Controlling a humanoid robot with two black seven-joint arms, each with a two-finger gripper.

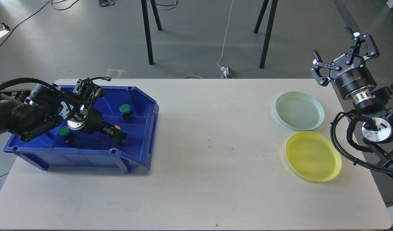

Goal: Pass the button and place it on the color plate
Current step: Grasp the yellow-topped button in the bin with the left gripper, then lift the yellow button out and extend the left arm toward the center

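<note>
A blue bin [145, 128] on the table's left holds green buttons [125, 109] [64, 131] and yellow buttons, one showing at the front wall [113, 149]. My left gripper [118, 135] reaches down into the bin. Its dark fingertips are right by a yellow button [117, 127], and I cannot tell whether they are closed on it. My right gripper [331, 41] is open and empty, raised beyond the table's far right corner. An empty pale green plate [299, 110] and an empty yellow plate [313, 156] lie at the right.
The white table [209, 144] spans the view between the bin and the plates. Black stand legs [147, 32] and a white cable with a plug [227, 70] are on the floor behind it.
</note>
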